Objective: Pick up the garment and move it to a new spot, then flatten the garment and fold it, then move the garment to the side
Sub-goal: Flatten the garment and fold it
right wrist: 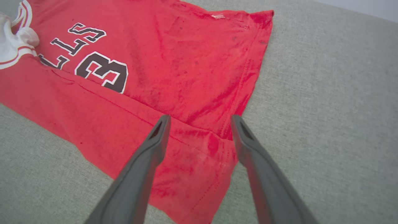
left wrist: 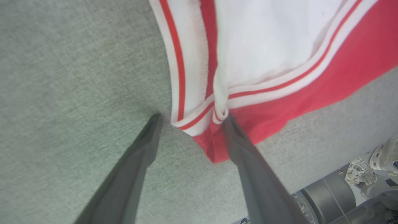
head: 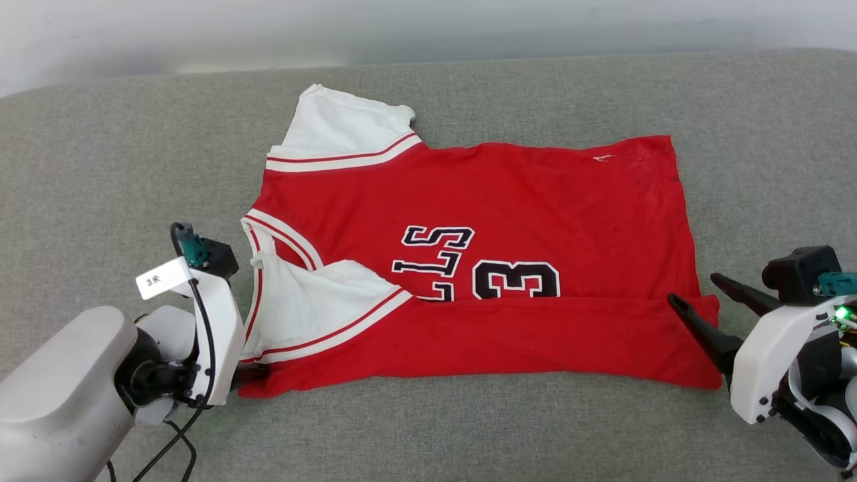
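Red jersey garment with white sleeves (head: 509,201) lies half-folded on grey fabric surface (head: 602,428). Left gripper (left wrist: 192,119), fingers wide apart, straddles its collar-end corner; right gripper (right wrist: 200,119), equally wide, is above the hem corner.

The folded-up near strip of the garment (head: 469,335) covers the bottom of the black letters (head: 435,258), so the word isn't readable. In the head view the left gripper (left wrist: 192,117) has its fingers tucked behind its own white wrist housing (head: 217,321), and the right arm (head: 783,355) runs off the frame edge. Bottom right of the left wrist view there's some blurry grey and white stuff (left wrist: 357,177) I can't make out.
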